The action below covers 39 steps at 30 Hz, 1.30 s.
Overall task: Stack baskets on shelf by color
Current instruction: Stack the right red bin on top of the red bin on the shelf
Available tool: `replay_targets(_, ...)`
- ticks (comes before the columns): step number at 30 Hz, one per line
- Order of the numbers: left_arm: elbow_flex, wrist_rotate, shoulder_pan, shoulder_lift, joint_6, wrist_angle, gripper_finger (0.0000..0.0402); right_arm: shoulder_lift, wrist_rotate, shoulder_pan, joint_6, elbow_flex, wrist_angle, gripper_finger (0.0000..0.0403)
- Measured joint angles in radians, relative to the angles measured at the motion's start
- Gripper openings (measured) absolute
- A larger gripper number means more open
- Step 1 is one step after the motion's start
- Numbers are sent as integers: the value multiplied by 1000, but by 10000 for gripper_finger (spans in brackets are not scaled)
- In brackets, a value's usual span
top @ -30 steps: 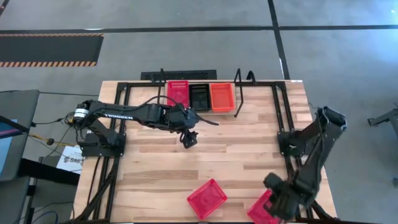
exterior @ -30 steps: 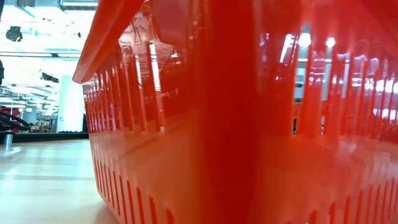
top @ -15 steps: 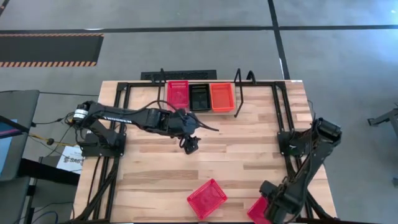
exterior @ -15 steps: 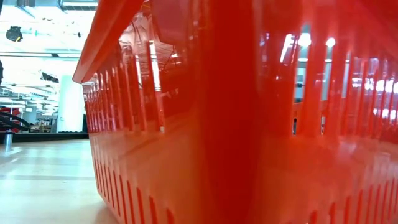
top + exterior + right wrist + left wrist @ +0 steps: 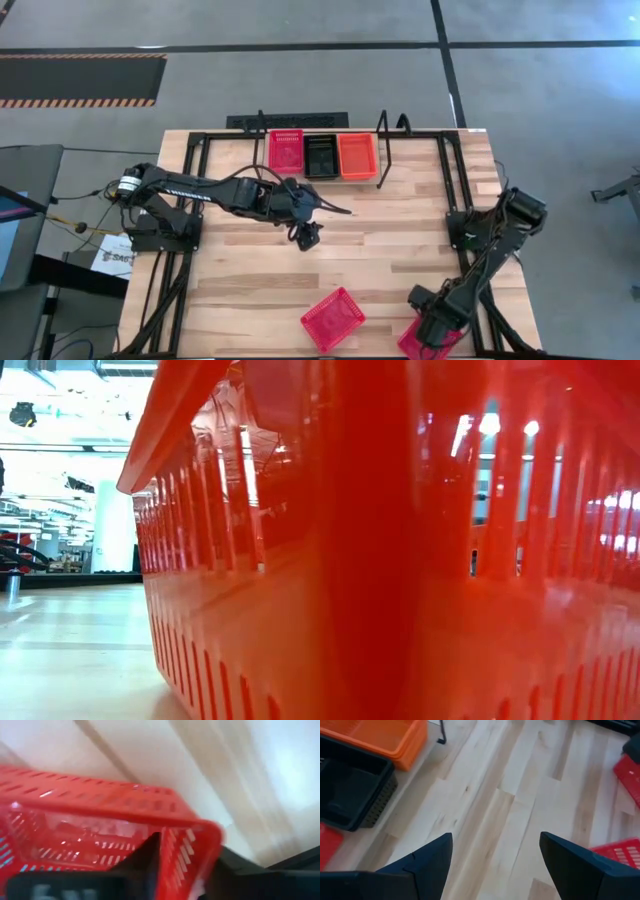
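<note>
Right gripper (image 5: 432,330) has dropped onto the red basket at the near table edge (image 5: 420,340); in the right wrist view its fingers straddle that basket's wall (image 5: 165,830), pinch not yet confirmed, so this looks like the next red pickup. Second red basket (image 5: 333,318) sits just beside it. Left gripper (image 5: 309,236), fingers spread and empty, has eased away from the shelf (image 5: 385,150), where red (image 5: 286,150), black (image 5: 321,155) and orange (image 5: 357,155) stacks sit; its arm partly crosses the delivery path.

red baskets (image 5: 333,319): glossy plastic, slotted mesh walls
black basket (image 5: 351,795): matt plastic, fine perforated sides
orange basket (image 5: 385,735): smooth plastic, slight sheen
tabletop (image 5: 380,250): pale wooden planks, smooth, visible grain
shelf uprights (image 5: 384,150): thin black wire
left gripper's fingers (image 5: 427,860): dark, matt
</note>
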Motion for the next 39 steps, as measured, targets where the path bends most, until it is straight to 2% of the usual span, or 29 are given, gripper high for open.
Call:
replay_targets(3, 0, -41, 0, 0, -17, 0, 286, 0, 1, -41, -71, 0, -58, 57)
replay_targets(5, 0, -63, 0, 0, -20, 0, 286, -3, 0, -76, -124, 4, -100, 19)
replay_targets(9, 0, -93, 1, 0, -30, 0, 286, -40, 58, -154, -199, 10, -260, 11)
replay_targets(11, 4, -95, 1, 0, -62, -4, 286, -79, 128, -200, -224, 33, -336, 7)
replay_targets(14, 19, -98, 3, 0, -114, 4, 286, -154, 279, -279, -239, 83, -485, 6)
replay_targets(18, 65, -116, 4, 0, -111, 18, 286, -260, 542, -387, -245, 184, -599, 4)
replay_targets(21, 96, -113, 4, 0, -61, 73, 286, -310, 719, -470, -314, 265, -609, 4)
replay_targets(25, 113, -119, 6, 0, -8, 141, 286, -313, 872, -576, -484, 374, -588, 3)
replay_targets(32, 115, -215, 30, 0, 34, 150, 286, -215, 897, -750, -863, 492, -427, 3)
replay_targets(39, 115, -229, 45, -1, 52, 78, 286, -112, 861, -847, -1095, 600, -302, 3)
